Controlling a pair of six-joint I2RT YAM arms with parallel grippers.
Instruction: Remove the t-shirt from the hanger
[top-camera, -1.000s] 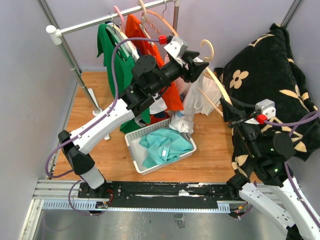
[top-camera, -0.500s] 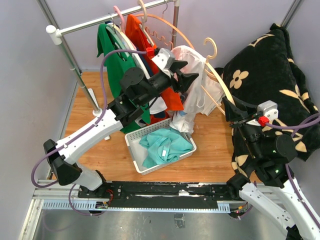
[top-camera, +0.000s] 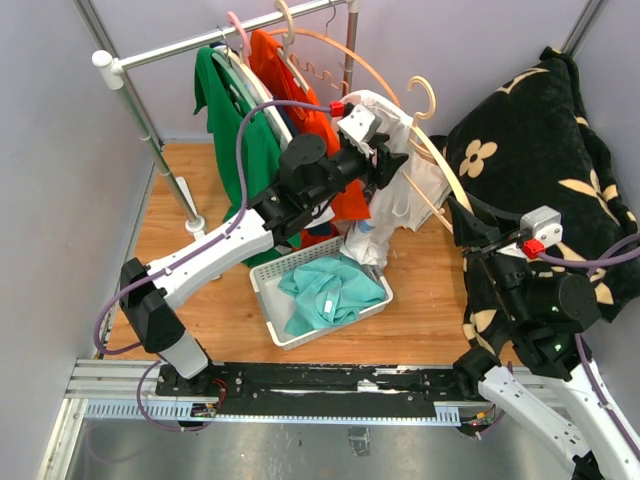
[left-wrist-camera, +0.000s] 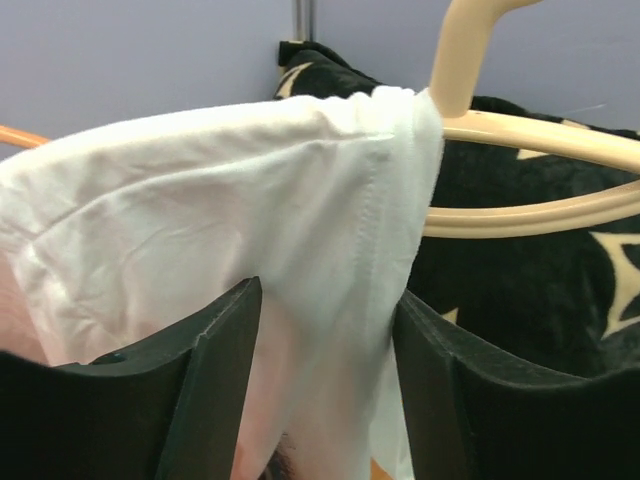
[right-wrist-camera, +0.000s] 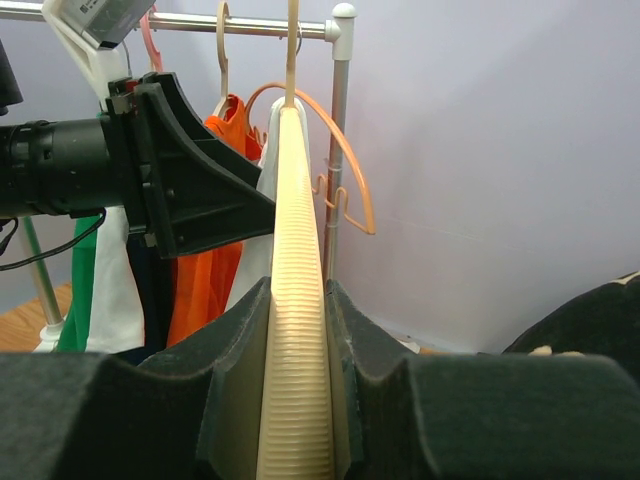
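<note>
A white t-shirt (top-camera: 405, 195) hangs on a cream hanger (top-camera: 437, 160) in the middle of the top view, in front of the rack. My right gripper (top-camera: 462, 222) holds the hanger's lower arm. In the right wrist view both jaws of that gripper (right-wrist-camera: 297, 290) press on the ribbed hanger (right-wrist-camera: 292, 180). My left gripper (top-camera: 392, 160) is at the shirt's shoulder. In the left wrist view its fingers (left-wrist-camera: 325, 295) stand apart, open, with a fold of the t-shirt (left-wrist-camera: 200, 200) between them, just left of the hanger (left-wrist-camera: 540, 130).
A white basket (top-camera: 262, 290) holding a teal garment (top-camera: 330, 290) sits on the wooden floor below the shirt. Green (top-camera: 225, 110) and orange (top-camera: 290, 85) garments hang on the rack rail (top-camera: 190, 42). A black flowered cushion (top-camera: 530, 150) fills the right side.
The left arm pulled back to the left, then came forward again to the shirt's shoulder, with its jaws a little wider. The right gripper kept its hold on the hanger.
</note>
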